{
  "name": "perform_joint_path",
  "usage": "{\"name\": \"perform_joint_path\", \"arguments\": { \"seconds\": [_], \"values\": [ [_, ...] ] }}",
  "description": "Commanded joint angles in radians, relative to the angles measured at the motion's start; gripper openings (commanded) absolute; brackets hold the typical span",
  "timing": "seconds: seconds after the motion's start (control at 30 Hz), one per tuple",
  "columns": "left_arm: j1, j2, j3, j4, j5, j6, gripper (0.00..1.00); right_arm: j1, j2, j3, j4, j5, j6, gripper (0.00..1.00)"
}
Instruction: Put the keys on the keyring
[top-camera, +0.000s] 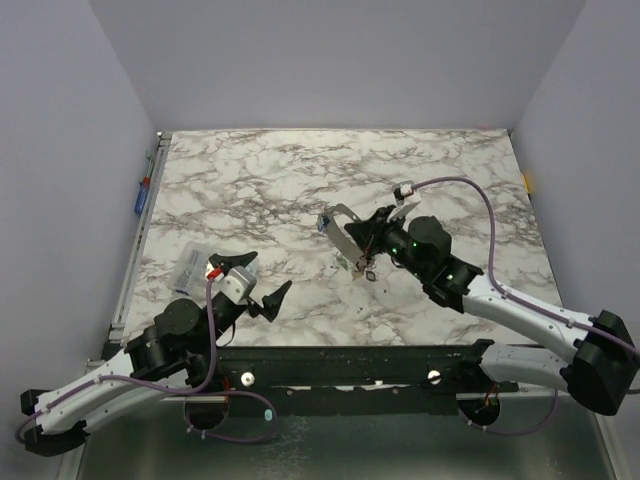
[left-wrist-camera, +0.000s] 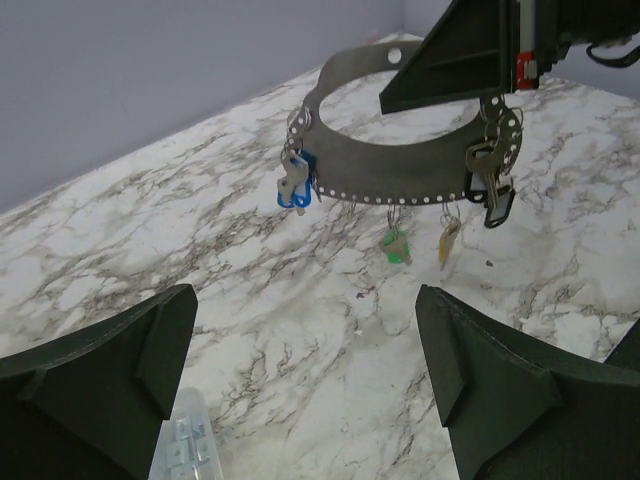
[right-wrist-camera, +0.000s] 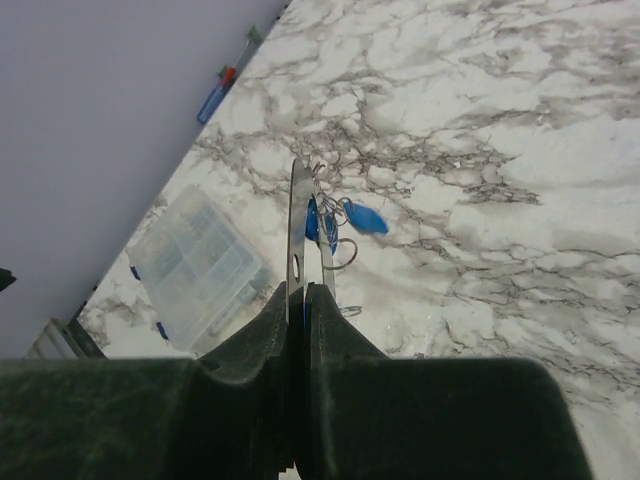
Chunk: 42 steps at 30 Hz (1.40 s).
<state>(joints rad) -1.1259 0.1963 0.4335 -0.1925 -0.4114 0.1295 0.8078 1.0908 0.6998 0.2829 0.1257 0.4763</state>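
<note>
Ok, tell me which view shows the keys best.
Left wrist: the keys hang side-on from the metal band, blue, green, yellow and black tags distinct. Top external shows only tiny specks under the band; right wrist sees it edge-on, with just blue tags.

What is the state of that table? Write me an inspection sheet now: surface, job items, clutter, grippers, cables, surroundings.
Surface: white marble-pattern table.
Job's things: keys with blue, green and yellow tags hang from a perforated metal band; a key with a black tag hangs at one end.
Clutter: clear plastic box by the left arm; blue and red bits at the left edge.
Grippers: right gripper fingers shut on the band, lifted; left gripper open, empty.
Cables: purple cable along the right arm; another loops at the left arm.
Surroundings: plain grey walls.
</note>
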Motion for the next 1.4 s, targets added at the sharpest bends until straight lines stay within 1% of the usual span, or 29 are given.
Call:
{"name": "perform_joint_path", "arguments": {
  "seconds": [0.0, 0.17, 0.3, 0.37, 0.4, 0.47, 0.53, 0.6, 0.7, 0.73, 0.83, 1.0, 1.13, 1.2, 1.27, 1.3, 1.37],
  "values": [
    [-0.002, -0.010, -0.010, 0.041, -0.083, -0.010, 0.99, 0.001, 0.109, 0.072, 0.094, -0.046, 0.127, 0.01],
    [-0.002, -0.021, -0.013, 0.041, -0.077, 0.000, 0.99, 0.002, 0.261, 0.193, 0.060, -0.083, 0.246, 0.01],
    [-0.001, -0.030, -0.015, 0.041, -0.082, 0.002, 0.99, 0.021, 0.352, 0.249, 0.107, -0.147, 0.346, 0.01],
    [0.000, -0.030, -0.016, 0.041, -0.084, 0.003, 0.99, 0.031, 0.376, 0.254, 0.124, -0.147, 0.385, 0.01],
    [0.000, -0.027, -0.016, 0.041, -0.084, 0.004, 0.99, 0.031, 0.380, 0.239, 0.144, -0.136, 0.412, 0.01],
    [0.000, -0.020, -0.015, 0.042, -0.084, 0.003, 0.99, 0.027, 0.364, 0.160, 0.189, -0.043, 0.454, 0.00],
    [-0.001, -0.013, -0.015, 0.041, -0.083, 0.003, 0.99, 0.014, 0.354, 0.079, 0.253, 0.020, 0.430, 0.01],
    [0.000, -0.006, -0.016, 0.041, -0.080, 0.005, 0.99, -0.030, 0.376, 0.008, 0.309, -0.004, 0.418, 0.01],
    [0.000, 0.007, -0.016, 0.042, -0.074, 0.008, 0.99, -0.127, 0.411, -0.104, 0.376, -0.085, 0.467, 0.01],
    [0.000, 0.010, -0.015, 0.041, -0.073, 0.007, 0.99, -0.156, 0.411, -0.146, 0.403, -0.091, 0.470, 0.01],
    [0.000, 0.015, -0.016, 0.041, -0.074, 0.007, 0.99, -0.188, 0.383, -0.238, 0.447, -0.073, 0.470, 0.01],
    [0.000, 0.026, -0.018, 0.042, -0.070, 0.007, 0.99, -0.199, 0.333, -0.286, 0.417, -0.050, 0.429, 0.01],
    [0.000, 0.035, -0.016, 0.041, -0.068, 0.010, 0.99, -0.210, 0.279, -0.303, 0.396, -0.015, 0.391, 0.06],
    [0.000, 0.036, -0.016, 0.041, -0.067, 0.010, 0.99, -0.215, 0.260, -0.291, 0.370, -0.011, 0.361, 0.07],
    [0.000, 0.037, -0.017, 0.042, -0.066, 0.010, 0.99, -0.218, 0.245, -0.270, 0.330, -0.002, 0.333, 0.10],
    [0.000, 0.036, -0.018, 0.041, -0.066, 0.009, 0.99, -0.220, 0.237, -0.259, 0.303, 0.015, 0.328, 0.13],
    [0.000, 0.036, -0.018, 0.042, -0.065, 0.009, 0.99, -0.231, 0.218, -0.251, 0.248, 0.048, 0.322, 0.24]
  ]
}}
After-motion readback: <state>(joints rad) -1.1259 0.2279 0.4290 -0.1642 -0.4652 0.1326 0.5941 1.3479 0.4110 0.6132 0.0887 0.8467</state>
